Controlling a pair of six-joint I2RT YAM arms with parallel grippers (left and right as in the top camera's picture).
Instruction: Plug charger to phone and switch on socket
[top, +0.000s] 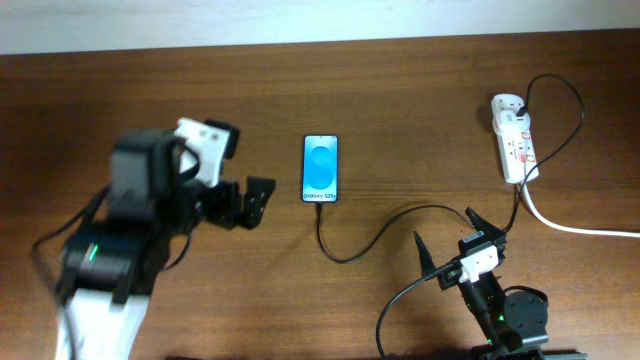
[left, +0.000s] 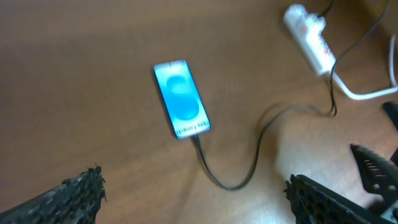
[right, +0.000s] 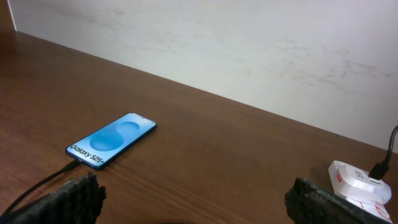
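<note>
- Overhead: the charger (top: 380, 232) looks seated in the phone (top: 320, 168) mid-table, with the socket (top: 514, 150) at the phone's 3 o'clock.
- The right gripper (top: 443, 224), at 4 o'clock with jaws apart and empty, should probably press a red switch squarely with one fingertip.
- The left gripper (top: 258, 203), at 9 o'clock, is also spread and empty.
- The phone reads "Galaxy S25+"; the socket's marks are illegible.
</note>
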